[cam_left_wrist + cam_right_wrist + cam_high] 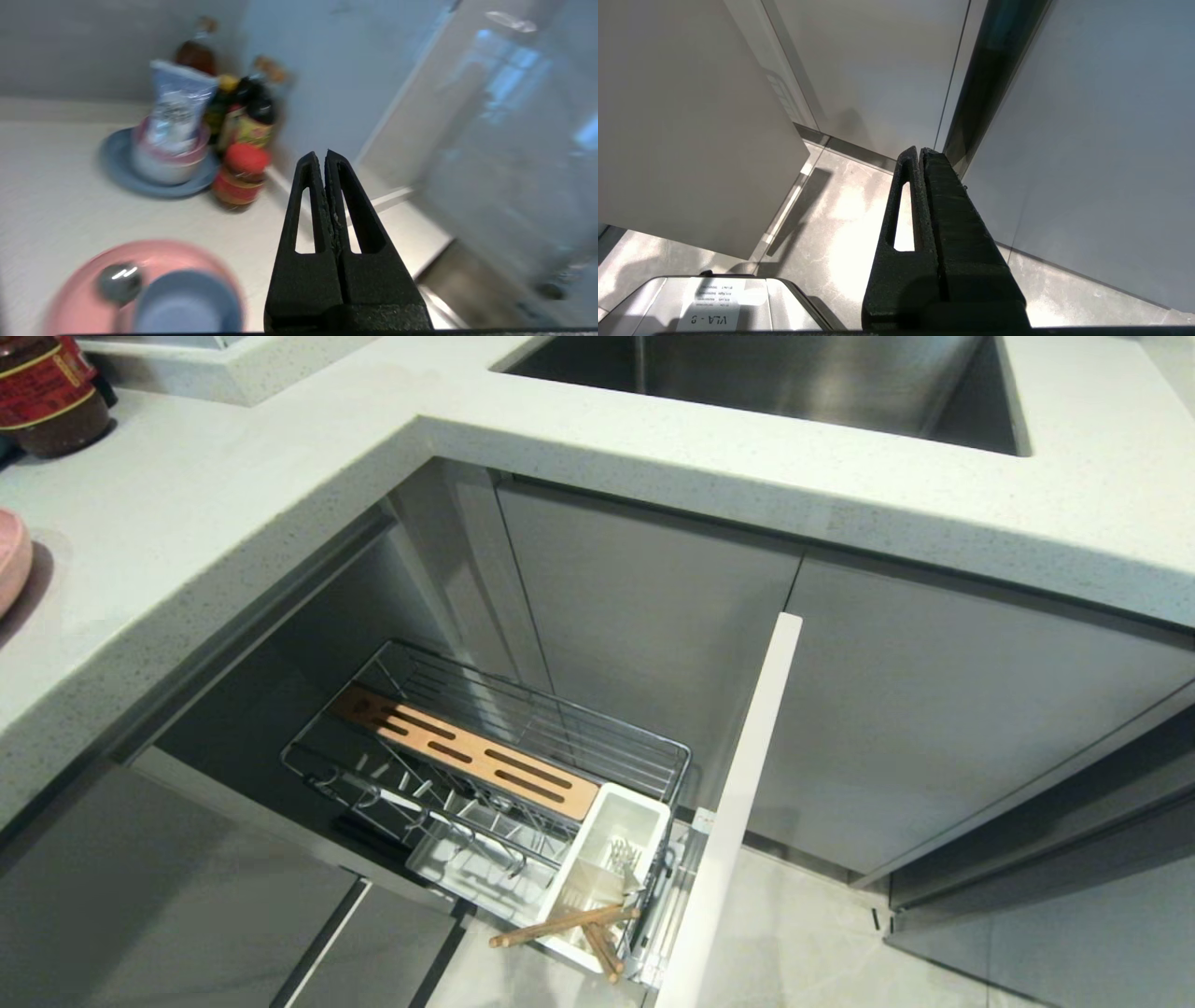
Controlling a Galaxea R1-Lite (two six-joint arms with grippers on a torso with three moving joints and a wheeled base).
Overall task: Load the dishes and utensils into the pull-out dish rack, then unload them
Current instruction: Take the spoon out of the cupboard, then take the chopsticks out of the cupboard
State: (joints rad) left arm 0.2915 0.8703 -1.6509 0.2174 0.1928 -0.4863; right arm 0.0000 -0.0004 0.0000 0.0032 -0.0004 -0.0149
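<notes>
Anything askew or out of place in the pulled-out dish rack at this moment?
Yes. The chopsticks are not upright in the white cutlery cup: they lie slanted across its front end, one pointing out past the dish rack rim.

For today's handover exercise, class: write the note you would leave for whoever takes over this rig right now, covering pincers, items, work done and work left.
Left pincer: shut, empty, above the counter. Right pincer: shut, empty, parked low by the cabinet fronts.
Chopsticks: lying across the cutlery cup of the pulled-out dish rack.
Pink plate sits on the counter, carrying the blue bowl and spoon.
Done: chopsticks loaded.
Left: load plate, bowl, spoon; then unload everything.
</notes>
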